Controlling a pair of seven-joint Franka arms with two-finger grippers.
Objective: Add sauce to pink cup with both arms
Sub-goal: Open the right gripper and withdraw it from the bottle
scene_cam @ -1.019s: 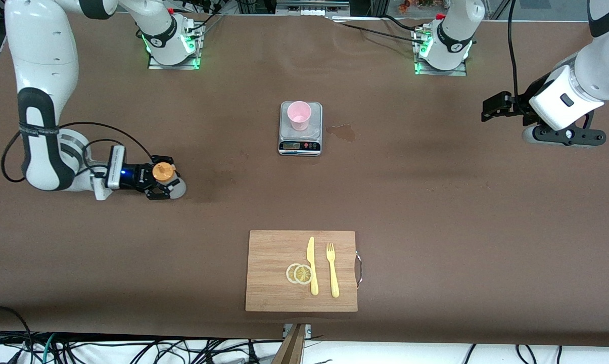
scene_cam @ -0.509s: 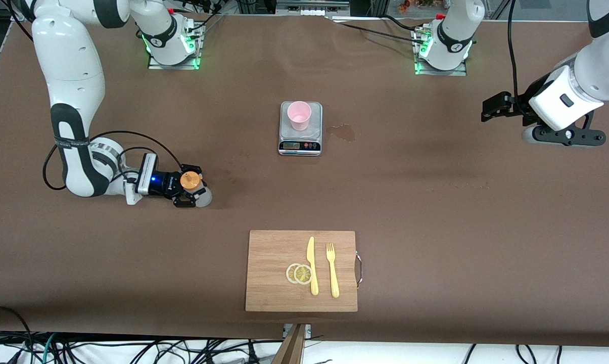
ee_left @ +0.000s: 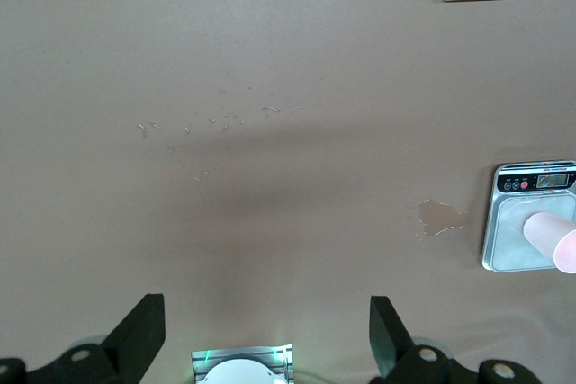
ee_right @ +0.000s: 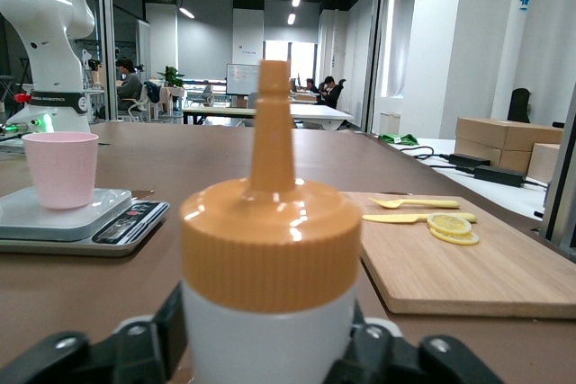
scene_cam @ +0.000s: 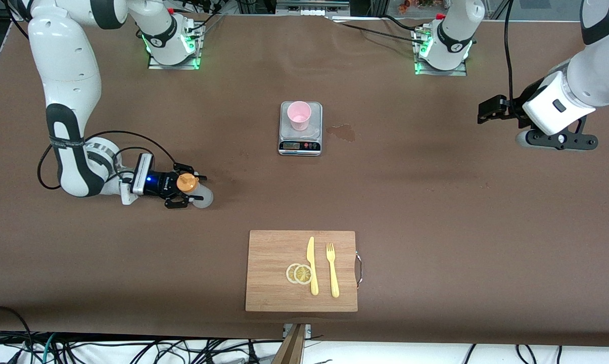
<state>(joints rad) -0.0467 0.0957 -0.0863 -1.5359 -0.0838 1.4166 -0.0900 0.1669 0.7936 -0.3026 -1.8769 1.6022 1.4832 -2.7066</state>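
Right hand (scene_cam: 187, 192) parted around sauce bottle (scene_cam: 189, 184), set upright nearer the camera than scale (scene_cam: 300, 134) | pink cup (scene_cam: 299, 115) on scale for weighing | left hand (ee_left: 267, 334) wide, waiting

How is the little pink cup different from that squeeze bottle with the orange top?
The pink cup is open-topped and all pale pink; the squeeze bottle is whitish and closed by an orange nozzle cap. The cup stands on the grey scale at mid-table; the bottle stands on the bare table toward the right arm's end. Nothing touches the cup; the right gripper sits around the bottle. Both are small and upright, but the bottle is taller.
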